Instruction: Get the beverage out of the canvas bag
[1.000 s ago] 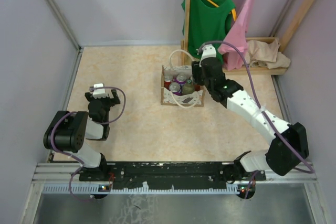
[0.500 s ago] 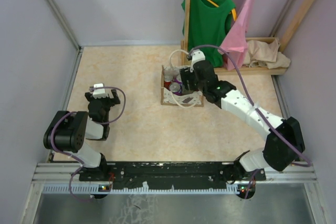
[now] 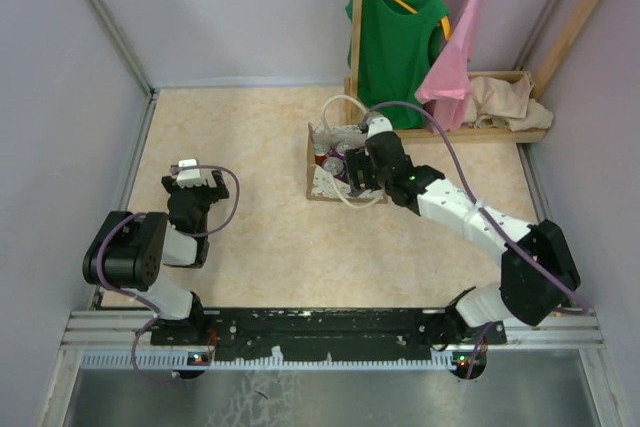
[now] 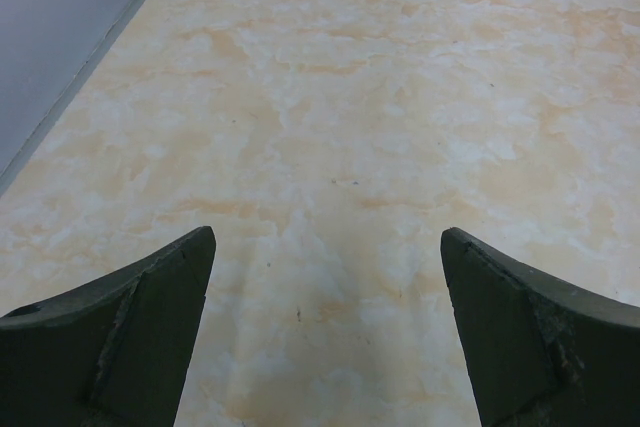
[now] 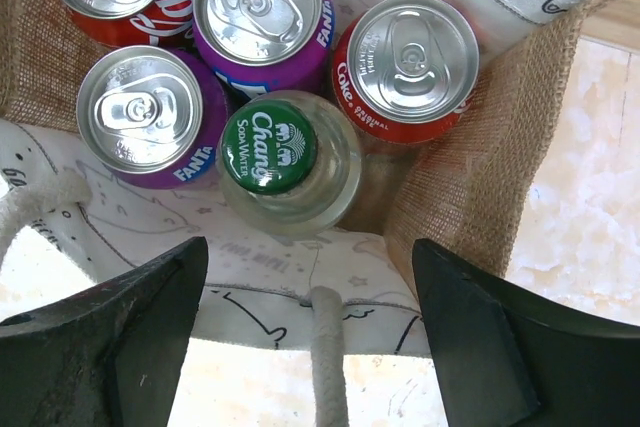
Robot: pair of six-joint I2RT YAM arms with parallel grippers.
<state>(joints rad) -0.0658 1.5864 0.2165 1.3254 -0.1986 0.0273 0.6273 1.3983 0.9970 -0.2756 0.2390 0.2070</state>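
Standing mouth-up on the marbled table (image 3: 240,147), right of centre, the canvas bag (image 5: 470,177) is open. Inside, all upright with their long axes vertical and tops toward the wrist camera: two red Coke cans (image 5: 412,52), two purple Fanta cans (image 5: 262,9), and one clear bottle (image 5: 283,152) with a green cap, touching its neighbours. Right gripper (image 5: 310,247) hovers above the bottle, spread wide, holding nothing. Left gripper (image 4: 328,237) gapes wide, well apart from the bag.

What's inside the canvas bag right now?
Inside the canvas bag: two red cola cans, two purple Fanta cans, and a green-capped soda water bottle. The drinks cover the bag's floor, so anything beneath them is hidden.
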